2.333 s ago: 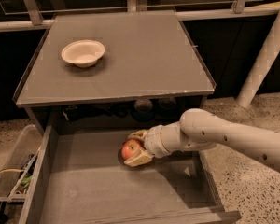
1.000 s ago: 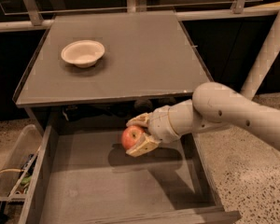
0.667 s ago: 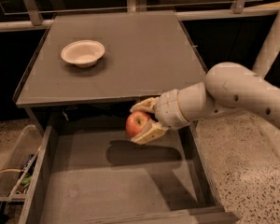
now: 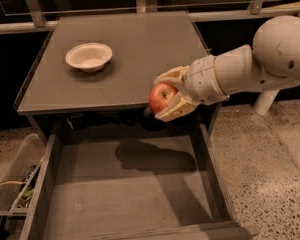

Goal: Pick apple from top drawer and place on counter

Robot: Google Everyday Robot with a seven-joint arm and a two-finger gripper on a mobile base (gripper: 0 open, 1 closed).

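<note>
Grey counter (image 4: 140, 44), tool (image 4: 165, 100) gripping apple (image 4: 160, 96) at its front edge

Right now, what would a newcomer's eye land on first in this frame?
The red apple stands out first, clamped in the gripper at the front edge of the counter, above the open top drawer. Next comes the big white arm reaching in from the right. A cream-white bowl sits on the counter's back left.
</note>
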